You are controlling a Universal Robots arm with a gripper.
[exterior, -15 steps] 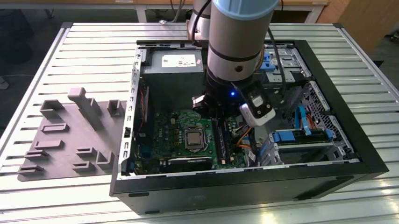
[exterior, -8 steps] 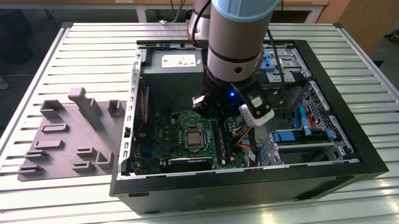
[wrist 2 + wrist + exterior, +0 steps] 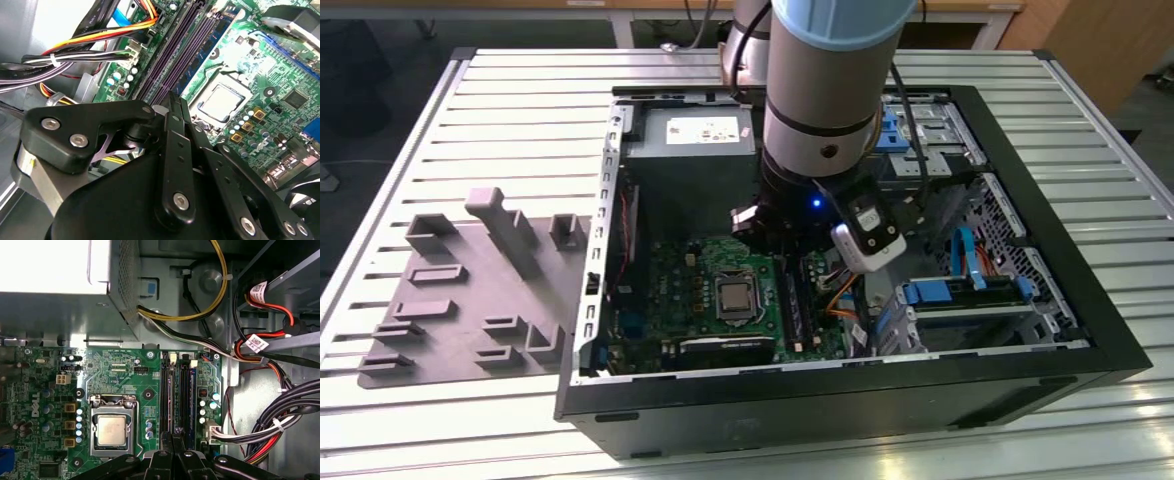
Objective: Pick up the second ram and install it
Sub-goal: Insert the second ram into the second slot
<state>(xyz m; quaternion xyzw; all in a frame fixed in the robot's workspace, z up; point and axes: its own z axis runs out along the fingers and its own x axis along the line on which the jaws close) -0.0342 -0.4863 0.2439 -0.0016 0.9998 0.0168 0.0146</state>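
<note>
My gripper [image 3: 790, 250] is down inside the open computer case, just above the green motherboard [image 3: 667, 290]. In both wrist views its two black fingers [image 3: 168, 131] stand almost together over the row of long dark memory slots [image 3: 183, 390]. The second ram [image 3: 173, 412] shows as a thin dark edge running out from between the fingertips. It lies in line with one of the slots and is at or in it. My gripper [image 3: 173, 440] is shut on this stick. How deep the stick sits I cannot tell.
The processor socket [image 3: 112, 429] lies beside the slots. Bundled cables [image 3: 270, 425] and drive bays [image 3: 961, 295] crowd the other side. The power supply [image 3: 687, 135] fills the case's far left corner. A grey plastic tray [image 3: 467, 300] with raised blocks lies on the slatted table at the exterior view's left.
</note>
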